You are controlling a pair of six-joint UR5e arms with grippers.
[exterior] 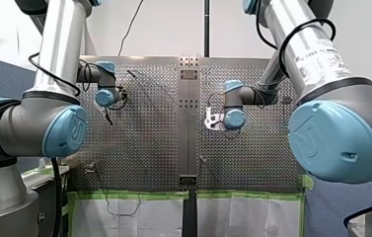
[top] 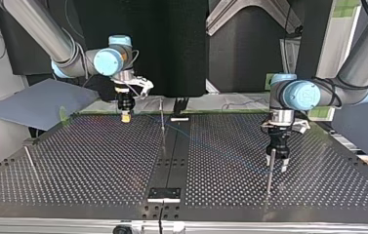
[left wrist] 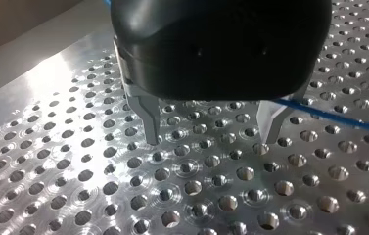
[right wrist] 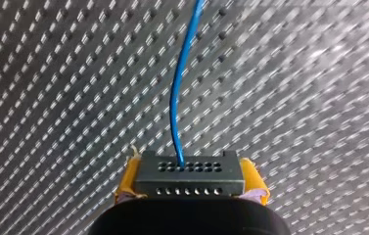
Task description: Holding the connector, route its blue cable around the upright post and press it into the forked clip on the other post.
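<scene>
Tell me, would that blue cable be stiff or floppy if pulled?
Likely floppy yet a little springy: the cable leaves the connector in a smooth bend. It looks thin, so probably light. Under tension it seems to run straight.

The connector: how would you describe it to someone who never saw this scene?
Over the perforated metal table, find my right hand with yellow pads. The dark grey rectangular connector is clamped between them; it alone has two rows of small holes, a blue cable leaving one.
</scene>
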